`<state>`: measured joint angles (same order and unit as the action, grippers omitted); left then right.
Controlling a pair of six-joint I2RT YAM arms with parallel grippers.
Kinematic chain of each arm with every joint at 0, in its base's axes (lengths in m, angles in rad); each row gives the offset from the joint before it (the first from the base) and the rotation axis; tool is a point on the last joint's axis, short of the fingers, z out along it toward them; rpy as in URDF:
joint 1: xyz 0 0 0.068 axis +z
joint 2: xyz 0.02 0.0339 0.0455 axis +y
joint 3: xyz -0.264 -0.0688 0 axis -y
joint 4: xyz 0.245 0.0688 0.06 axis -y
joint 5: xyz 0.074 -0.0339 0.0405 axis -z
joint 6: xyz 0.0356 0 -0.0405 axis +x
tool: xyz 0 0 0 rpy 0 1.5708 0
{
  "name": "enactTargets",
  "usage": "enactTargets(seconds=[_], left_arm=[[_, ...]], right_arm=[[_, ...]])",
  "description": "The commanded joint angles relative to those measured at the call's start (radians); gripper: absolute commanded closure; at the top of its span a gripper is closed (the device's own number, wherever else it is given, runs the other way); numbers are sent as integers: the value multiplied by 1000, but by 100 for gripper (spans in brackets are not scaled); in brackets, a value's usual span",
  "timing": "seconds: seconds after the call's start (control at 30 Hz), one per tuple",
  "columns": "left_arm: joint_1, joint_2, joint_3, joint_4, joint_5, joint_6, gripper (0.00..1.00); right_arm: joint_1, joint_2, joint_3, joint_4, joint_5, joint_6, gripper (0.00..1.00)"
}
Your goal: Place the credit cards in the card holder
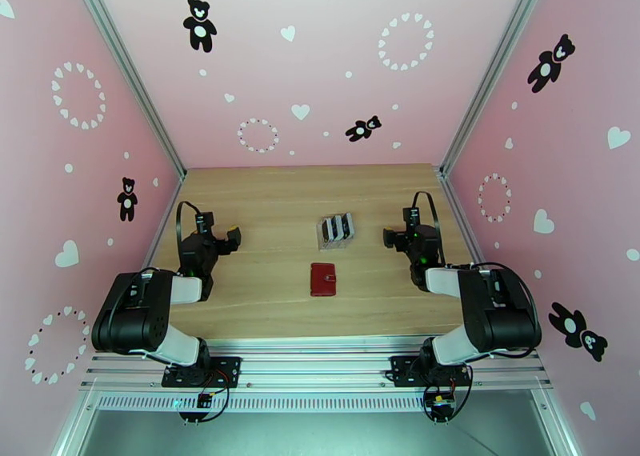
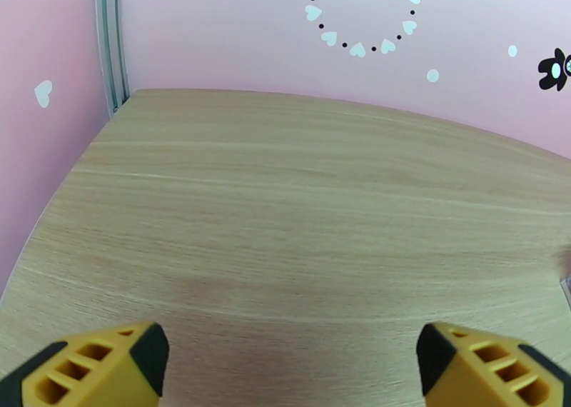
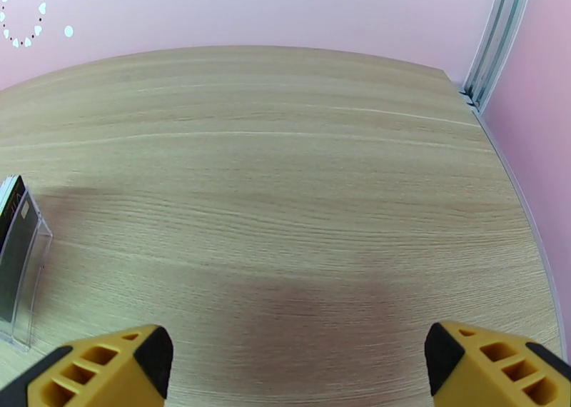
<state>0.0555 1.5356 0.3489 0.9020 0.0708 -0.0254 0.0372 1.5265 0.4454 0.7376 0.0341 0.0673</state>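
We see our left end effector spread wide and empty above the tabletop, and our right end effector is equally wide and holds nothing. Between them the closed card holder lies flat. Beyond it, the credit cards stand in a clear rack.

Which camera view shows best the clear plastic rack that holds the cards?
The top external view: the clear rack appears whole, with the credit cards in it. The right wrist view catches one end of the rack at its left edge. The left wrist view has a tiny sliver at its right edge, too small to identify.
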Motion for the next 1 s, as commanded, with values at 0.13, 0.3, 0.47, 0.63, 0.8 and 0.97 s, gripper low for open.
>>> enactTargets(seconds=[0.13, 0.3, 0.47, 0.63, 0.8, 0.97], left_arm=[[-4, -6, 18, -1, -11, 15, 2], [-5, -6, 17, -1, -12, 15, 2], [-5, -7, 17, -1, -11, 15, 2], [-5, -6, 17, -1, -11, 14, 2], [-5, -7, 16, -1, -11, 15, 2], [-5, -6, 18, -2, -12, 18, 2]], right_arm=[[3, 9, -20, 38, 15, -10, 1], [7, 8, -25, 45, 24, -11, 1], [10, 5, -30, 50, 29, -11, 1], [10, 5, -28, 48, 28, -11, 1], [10, 5, -28, 47, 27, -12, 1], [10, 4, -30, 48, 28, -11, 1]])
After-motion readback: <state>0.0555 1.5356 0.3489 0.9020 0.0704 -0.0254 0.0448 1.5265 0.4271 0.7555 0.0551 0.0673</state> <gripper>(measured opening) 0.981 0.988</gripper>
